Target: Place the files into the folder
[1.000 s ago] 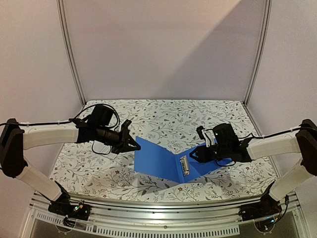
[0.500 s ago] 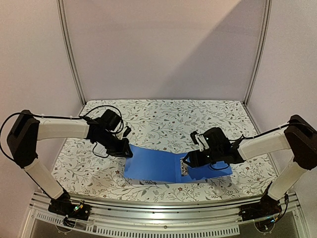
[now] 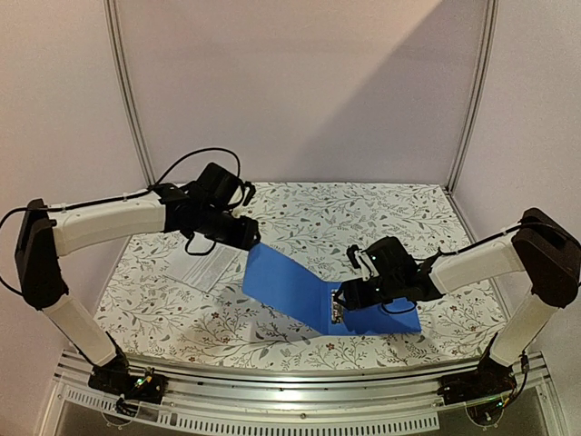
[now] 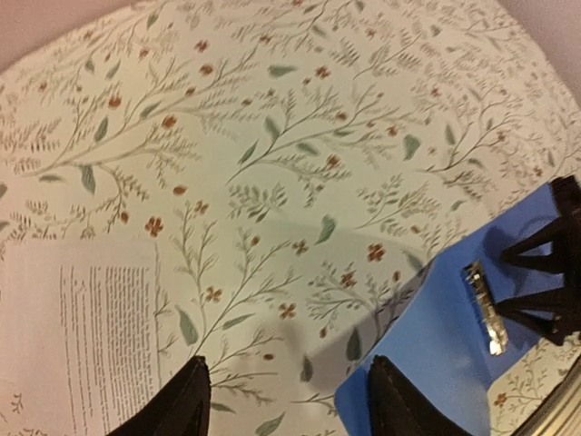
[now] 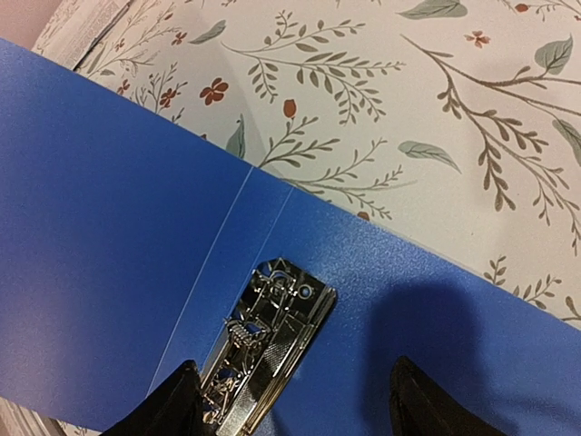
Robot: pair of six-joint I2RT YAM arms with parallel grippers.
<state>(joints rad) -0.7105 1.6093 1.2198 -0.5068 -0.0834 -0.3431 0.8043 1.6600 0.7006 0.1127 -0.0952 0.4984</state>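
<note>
Jaws, left: set wide and empty, the two fingertips (image 4: 192, 407) well apart with bare tabletop (image 3: 363, 213) showing between them; position, just beside the eleven o'clock corner of the folder (image 3: 289, 286); contact with that corner could not be told.
Jaws, right: also parted wide, nothing gripped; hung directly over the ring mechanism (image 5: 270, 338) at the folder's spine, apart from it.
Folder: blue, lay open near the six o'clock edge of the tabletop; right cover flat; left cover seemingly tilted up, a shadow beneath it.
Contents of folder: none seen; no sheet on the rings or on either cover; whether the rings stood open or closed was too small to tell.
Files (image 3: 201, 271): white printed sheets, lay flat on the tabletop at the folder's nine o'clock, near it but not touching; count of sheets not discernible.
Step in hand, as judged: folder open, files not yet fetched; task barely begun.
Handling note: left jaws best placed for the files, being on that side; sheets thin, flat and likely slick, so an edge should be worked up before pinching; right jaws should steady the flat cover at three o'clock so the folder does not slide; sleeve holes to be lined up with the rings before lowering; the tilted cover might fall shut if knocked.
</note>
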